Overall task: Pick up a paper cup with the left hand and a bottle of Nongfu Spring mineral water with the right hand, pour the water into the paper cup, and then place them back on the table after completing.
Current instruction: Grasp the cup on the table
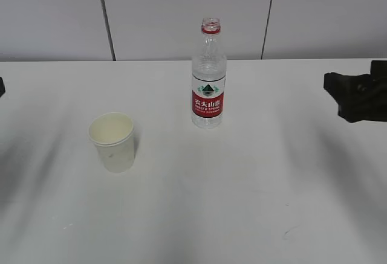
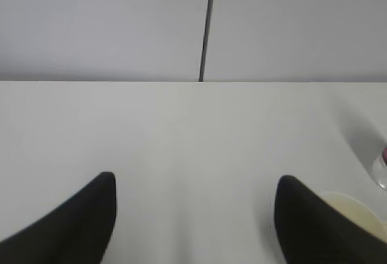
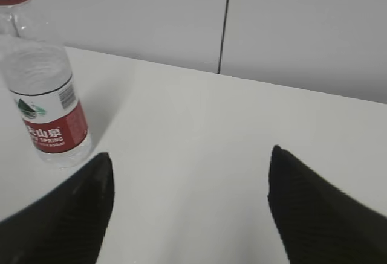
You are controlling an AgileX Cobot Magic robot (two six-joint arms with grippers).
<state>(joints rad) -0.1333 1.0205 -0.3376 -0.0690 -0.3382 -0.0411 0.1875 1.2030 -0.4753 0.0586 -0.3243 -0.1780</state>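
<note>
The right hand [image 1: 357, 98] is at the right edge of the exterior view, above the table [image 1: 242, 185] and well apart from the bottle [image 1: 208, 77]. Its wrist view shows both fingers [image 3: 314, 209] spread wide with bare table between them and the bottle [image 3: 45, 95] off to the left. The left hand [image 2: 193, 215] likewise holds its jaws wide apart and empty; the paper cup [image 2: 357, 212] shows partly behind its right finger. The cup [image 1: 112, 142] stands upright left of the bottle. The bottle stands upright, uncapped.
</note>
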